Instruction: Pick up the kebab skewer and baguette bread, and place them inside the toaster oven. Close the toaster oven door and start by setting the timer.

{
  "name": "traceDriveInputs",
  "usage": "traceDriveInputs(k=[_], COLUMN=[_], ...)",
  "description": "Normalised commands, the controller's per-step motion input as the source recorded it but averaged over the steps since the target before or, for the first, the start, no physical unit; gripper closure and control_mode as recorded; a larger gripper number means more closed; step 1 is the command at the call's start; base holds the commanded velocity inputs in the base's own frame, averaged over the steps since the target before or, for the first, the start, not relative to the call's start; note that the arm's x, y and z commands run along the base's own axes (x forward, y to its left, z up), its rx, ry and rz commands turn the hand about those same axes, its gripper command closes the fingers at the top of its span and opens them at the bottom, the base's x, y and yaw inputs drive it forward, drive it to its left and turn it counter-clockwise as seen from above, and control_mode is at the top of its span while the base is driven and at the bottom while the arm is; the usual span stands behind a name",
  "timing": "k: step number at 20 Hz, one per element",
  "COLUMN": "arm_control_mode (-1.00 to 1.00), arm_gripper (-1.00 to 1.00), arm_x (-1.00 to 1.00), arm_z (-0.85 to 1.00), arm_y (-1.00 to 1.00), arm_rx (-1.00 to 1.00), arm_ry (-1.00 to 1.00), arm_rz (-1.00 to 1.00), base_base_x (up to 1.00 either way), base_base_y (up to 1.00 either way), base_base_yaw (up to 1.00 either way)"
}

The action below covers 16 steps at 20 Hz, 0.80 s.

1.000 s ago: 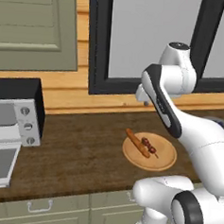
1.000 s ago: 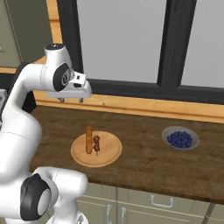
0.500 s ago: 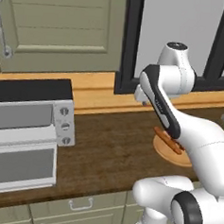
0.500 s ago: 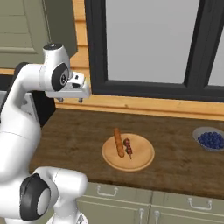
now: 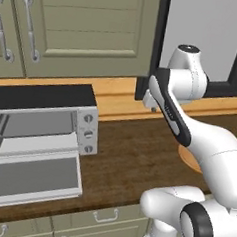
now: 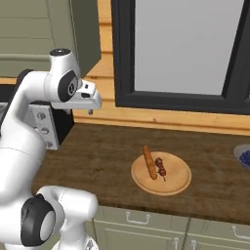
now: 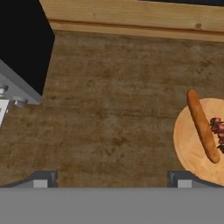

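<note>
A: Two items left: baguette [image 6: 149, 162] and skewer [image 6: 160, 167] lie side by side on the plate [image 6: 178, 180], well right of the oven [image 5: 40, 122].
B: Gripper [image 6: 89, 112]?
A: Fingers spread, empty, above counter. Oven door [image 5: 35, 180] down.

Even, flat rendered light with no glare. Edges look soft and slightly blurred, coarsest in the hand view. Shadows under the plate [image 6: 161, 183] are faint
</note>
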Motion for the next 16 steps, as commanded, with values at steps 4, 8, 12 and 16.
traceDriveInputs(k=[4,8,12,16], arm_control_mode=[1.00,1.00,1.00,1.00], arm_gripper=[-1.00,-1.00,-1.00,-1.00], arm_x=[0.00,0.00,0.00,0.00], arm_z=[0.00,0.00,0.00,0.00], arm_y=[0.00,0.00,0.00,0.00], arm_rx=[0.00,0.00,0.00,0.00], arm_ry=[0.00,0.00,0.00,0.00], arm_rz=[0.00,0.00,0.00,0.00], base_base_x=[0.48,0.53,0.66,0.19], base_base_y=[0.15,0.00,-0.01,-0.01], base_base_yaw=[0.00,0.00,0.00,0.00])
